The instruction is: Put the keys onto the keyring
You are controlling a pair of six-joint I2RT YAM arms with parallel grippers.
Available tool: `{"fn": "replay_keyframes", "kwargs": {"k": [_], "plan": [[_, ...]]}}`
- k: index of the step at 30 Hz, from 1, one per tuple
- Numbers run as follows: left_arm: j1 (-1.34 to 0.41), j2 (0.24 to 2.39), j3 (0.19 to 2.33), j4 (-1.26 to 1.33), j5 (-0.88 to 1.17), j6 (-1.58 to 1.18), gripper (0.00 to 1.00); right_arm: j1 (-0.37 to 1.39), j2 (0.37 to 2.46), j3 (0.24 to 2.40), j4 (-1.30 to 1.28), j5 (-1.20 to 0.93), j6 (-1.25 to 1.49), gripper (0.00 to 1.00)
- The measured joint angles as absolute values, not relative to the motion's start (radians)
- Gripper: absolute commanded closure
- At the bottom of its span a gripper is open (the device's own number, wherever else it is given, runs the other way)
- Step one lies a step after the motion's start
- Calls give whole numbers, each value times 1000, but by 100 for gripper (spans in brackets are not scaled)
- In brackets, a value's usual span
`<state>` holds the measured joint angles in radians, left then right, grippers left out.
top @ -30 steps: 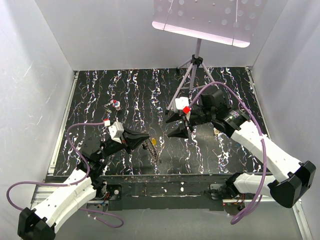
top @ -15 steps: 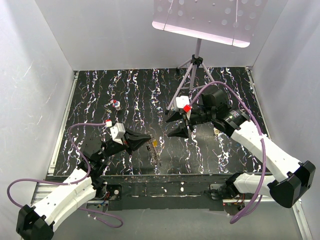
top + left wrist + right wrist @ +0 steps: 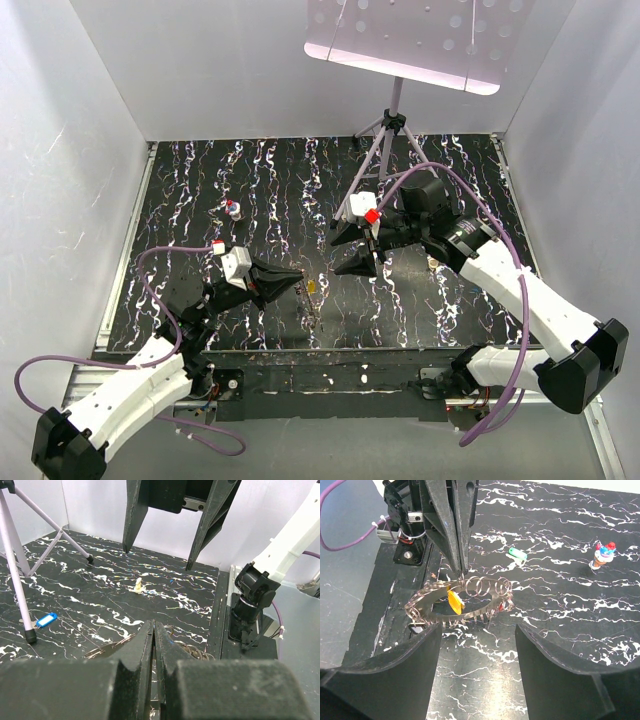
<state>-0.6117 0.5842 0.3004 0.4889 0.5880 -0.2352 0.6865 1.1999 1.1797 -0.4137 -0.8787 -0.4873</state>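
At the desk's near edge the left gripper is clamped on the rim of the keyring, a yellow key on it. Beyond, the right gripper gapes wide and empty, a green key loose toward the left edge. So thin a pinch may let the ring twist free when a key pushes in

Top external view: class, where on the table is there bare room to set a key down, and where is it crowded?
Free: the far-left stretch of the table between the left wall and the tripod, behind the figurine. Crowded: near centre, where the left gripper pinches the keyring in front of the open right gripper.
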Motion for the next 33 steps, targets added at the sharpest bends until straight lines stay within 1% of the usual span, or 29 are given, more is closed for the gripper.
{"fn": "replay_keyframes", "kwargs": {"k": [25,29,33], "plan": [[-623,588,284,525,593,-233,100,686,1254,1180,-411,-894,-485,30],[-624,588,282,545,602,-227,100,686,1266,1182,-412,-909,-497,31],[-624,587,277,567,611,-224,100,686,1288,1189,-411,-929,-501,34]]}}
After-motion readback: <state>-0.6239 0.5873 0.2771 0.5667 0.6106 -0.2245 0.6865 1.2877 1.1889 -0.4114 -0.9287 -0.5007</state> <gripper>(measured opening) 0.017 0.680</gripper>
